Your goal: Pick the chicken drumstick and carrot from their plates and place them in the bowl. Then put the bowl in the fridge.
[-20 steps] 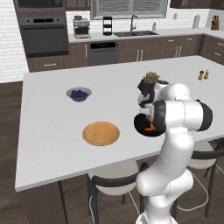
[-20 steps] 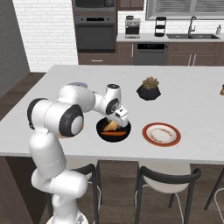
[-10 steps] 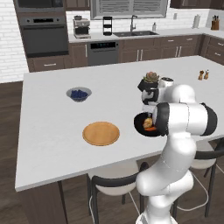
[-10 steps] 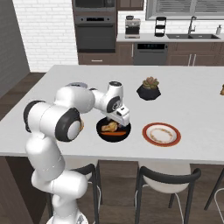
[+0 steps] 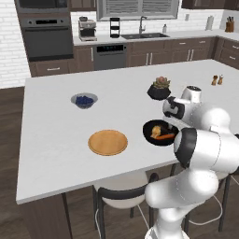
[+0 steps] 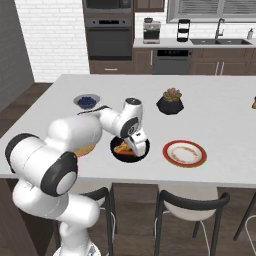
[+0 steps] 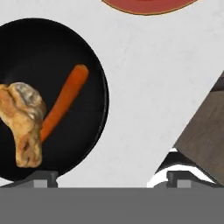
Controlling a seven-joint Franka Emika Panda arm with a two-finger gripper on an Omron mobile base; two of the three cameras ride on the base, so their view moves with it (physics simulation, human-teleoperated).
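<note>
The glossy black bowl (image 7: 52, 48) stands on the white island, and in it lie the golden-tan chicken drumstick (image 7: 24, 124) and the orange carrot (image 7: 65, 103), side by side. My gripper (image 7: 111, 178) hangs open over the bowl's rim, one tip above the bowl's edge and the other above bare counter, holding nothing. In the right base view the gripper (image 6: 141, 146) sits at the bowl's (image 6: 119, 156) right side, toward the white plate with the red-orange rim (image 6: 184, 153). The orange-tan plate (image 5: 108, 142) lies bare to the left of the bowl (image 5: 151, 125).
A small grey blueberry bowl (image 5: 84, 100) and a dark succulent pot (image 5: 159, 89) stand farther back on the island. Shakers (image 5: 217, 80) are at the far right. Stools (image 6: 190, 210) line the near counter edge (image 7: 192, 118).
My hand has moved from above the bowl's middle to its rim on the red-rimmed plate's side. The drumstick and carrot lie still in the bowl.
</note>
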